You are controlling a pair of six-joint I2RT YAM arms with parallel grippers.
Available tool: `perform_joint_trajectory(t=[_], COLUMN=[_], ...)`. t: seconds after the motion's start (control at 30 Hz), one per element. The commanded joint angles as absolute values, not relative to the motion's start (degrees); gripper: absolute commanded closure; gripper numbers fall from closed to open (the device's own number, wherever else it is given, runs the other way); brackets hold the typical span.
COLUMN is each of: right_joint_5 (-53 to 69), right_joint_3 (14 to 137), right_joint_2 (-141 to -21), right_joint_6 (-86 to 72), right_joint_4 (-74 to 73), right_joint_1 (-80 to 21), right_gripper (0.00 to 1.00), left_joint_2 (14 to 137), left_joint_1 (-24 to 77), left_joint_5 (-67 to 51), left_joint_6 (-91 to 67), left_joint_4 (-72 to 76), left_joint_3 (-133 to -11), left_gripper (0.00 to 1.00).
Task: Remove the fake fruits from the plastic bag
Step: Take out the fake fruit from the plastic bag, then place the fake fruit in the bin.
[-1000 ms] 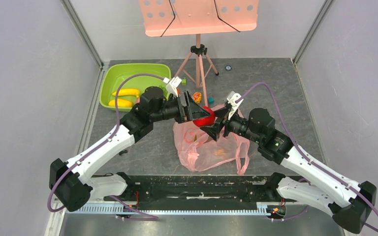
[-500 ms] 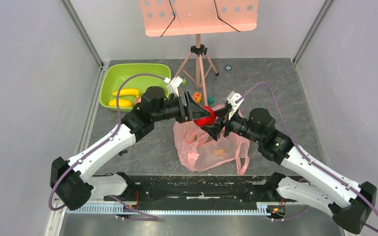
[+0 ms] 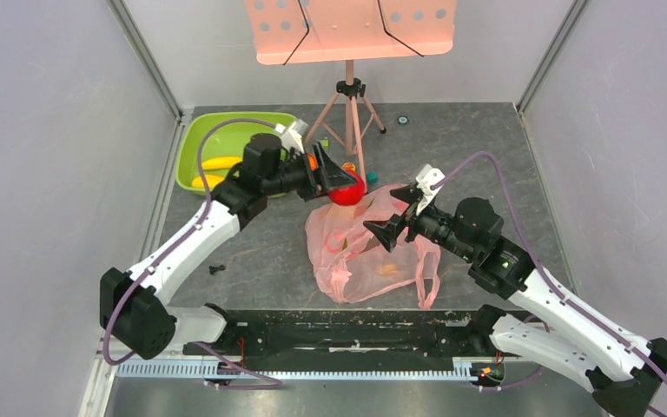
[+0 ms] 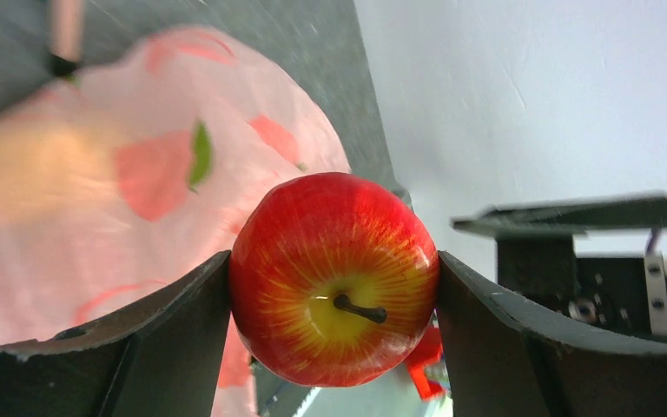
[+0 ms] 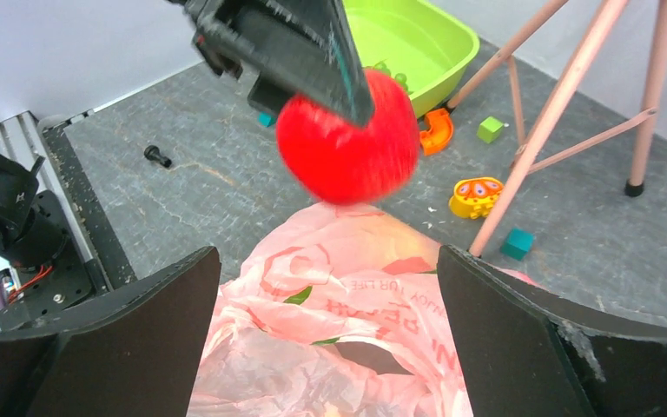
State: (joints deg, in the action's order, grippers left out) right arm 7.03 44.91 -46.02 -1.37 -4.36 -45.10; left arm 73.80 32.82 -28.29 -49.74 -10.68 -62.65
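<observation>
My left gripper (image 3: 339,184) is shut on a red apple (image 3: 345,195), held in the air above the far edge of the pink plastic bag (image 3: 369,252). In the left wrist view the apple (image 4: 334,278) fills the gap between both fingers, stem toward the camera, with the bag (image 4: 95,200) behind. My right gripper (image 3: 389,233) is open and empty above the bag's middle; its wrist view shows the apple (image 5: 347,143) ahead and the crumpled bag (image 5: 347,330) below. Something yellowish (image 3: 388,269) shows through the bag. Two yellow bananas (image 3: 219,165) lie in the green basin.
A lime-green basin (image 3: 200,139) stands at the back left. A pink music stand's tripod (image 3: 352,122) rises behind the bag. Small toys lie near it: an orange piece (image 5: 436,130), a yellow one (image 5: 476,196), green and teal cubes (image 5: 516,243). A black bolt (image 3: 217,269) lies left.
My left gripper has carried the apple back toward the left, over the bag's far edge. My right gripper has opened and drawn back slightly to the right, away from the apple.
</observation>
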Motion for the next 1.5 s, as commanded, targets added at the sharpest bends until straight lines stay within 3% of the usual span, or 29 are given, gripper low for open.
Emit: perform_joint_trajectory(t=[0.0, 0.27, 0.53, 1.07, 1.47], right_joint_5=[3.96, 3.62, 4.14, 2.07, 0.42], right_joint_3=[46.14, 45.88, 44.24, 42.44, 41.07], right_joint_2=[-44.04, -43.90, -43.59, -46.04, -48.27], right_joint_6=[1.14, 2.01, 2.64, 4.48, 5.97], right_joint_4=[-4.46, -7.35, -8.31, -8.79, -8.81], right_joint_1=[-45.00, -45.01, -45.07, -45.00, -45.04], right_gripper=[0.02, 0.02, 0.02, 0.02, 0.02], left_joint_2=[74.22, 77.56, 94.04, 120.25, 127.04], left_joint_1=[23.54, 9.92, 2.78, -1.69, -0.99], left_joint_5=[-28.19, -14.50, -9.39, -5.46, -8.90], left_joint_6=[-44.78, -35.79, -32.76, -29.84, -33.53], left_joint_4=[-15.06, -25.56, -29.72, -29.95, -21.45], left_joint_3=[-67.05, -72.62, -87.95, -109.17, -108.45], left_gripper=[0.42, 0.42, 0.43, 0.46, 0.46])
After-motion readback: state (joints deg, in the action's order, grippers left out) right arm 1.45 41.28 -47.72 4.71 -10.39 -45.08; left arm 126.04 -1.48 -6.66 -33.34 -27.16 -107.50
